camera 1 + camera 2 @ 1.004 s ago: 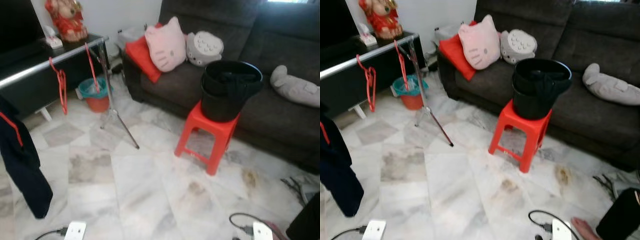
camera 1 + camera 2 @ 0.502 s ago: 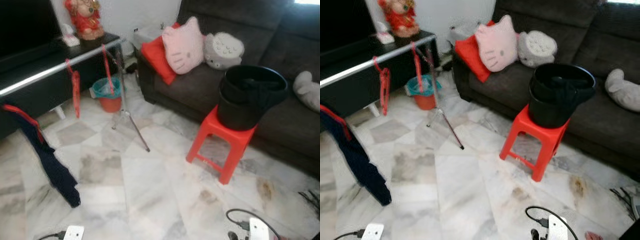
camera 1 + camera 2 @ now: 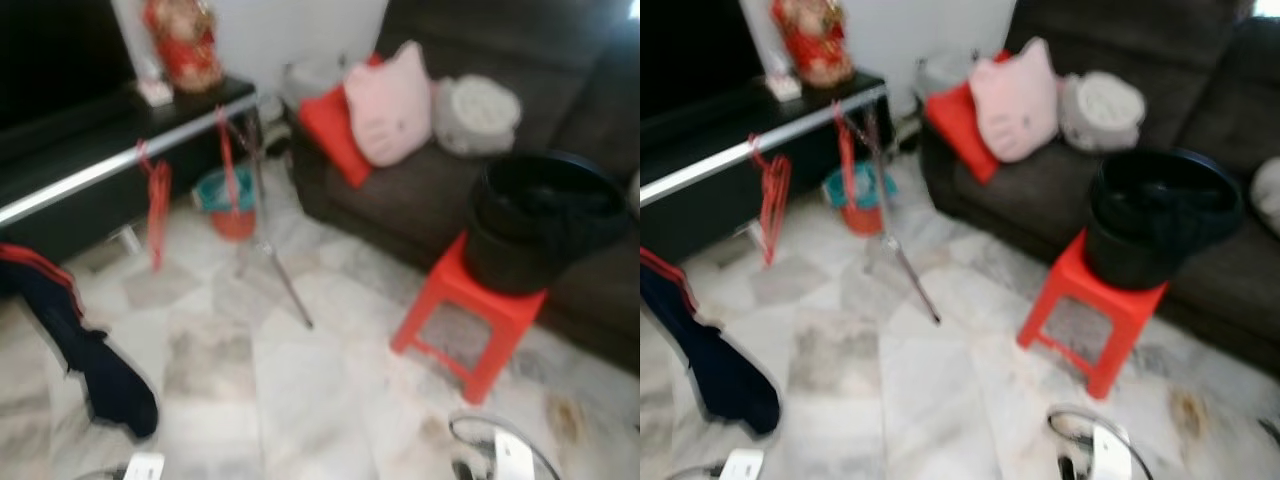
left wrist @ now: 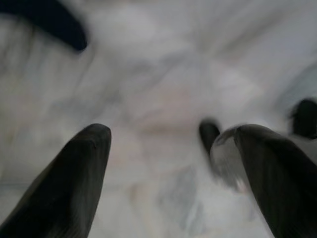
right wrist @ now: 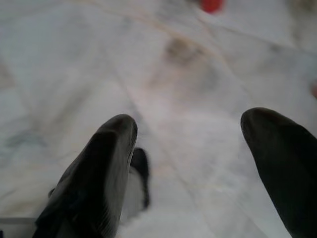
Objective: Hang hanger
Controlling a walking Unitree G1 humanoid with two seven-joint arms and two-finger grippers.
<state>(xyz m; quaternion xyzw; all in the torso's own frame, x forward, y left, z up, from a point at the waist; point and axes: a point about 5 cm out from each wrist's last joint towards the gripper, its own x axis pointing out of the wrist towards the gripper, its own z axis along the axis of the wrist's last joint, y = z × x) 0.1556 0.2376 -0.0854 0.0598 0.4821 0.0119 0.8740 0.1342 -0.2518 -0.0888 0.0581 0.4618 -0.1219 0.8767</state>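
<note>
A silver rail point(image 3: 120, 165) runs across the left on a stand, in front of a black cabinet. Two red hangers hang from it: one point(image 3: 155, 205) near the middle and one point(image 3: 226, 150) by the stand's post. A dark garment with red trim point(image 3: 95, 360) droops at the lower left. In the left wrist view, my left gripper point(image 4: 173, 134) is open above the marble floor, with nothing between its fingers. My right gripper point(image 5: 190, 121) is open too, over bare floor. All views are blurred.
A black bucket point(image 3: 545, 220) sits on a red stool point(image 3: 480, 325) in front of a dark sofa point(image 3: 420, 190) with cushions. A teal and red bin point(image 3: 232, 200) stands by the stand's slanted leg point(image 3: 290, 295). The white boxes and cables point(image 3: 505, 455) near me are parts of my grippers.
The whole picture has slid right and down and grown blurrier, so the camera is moving. The rail, hangers and bucket keep their places relative to each other.
</note>
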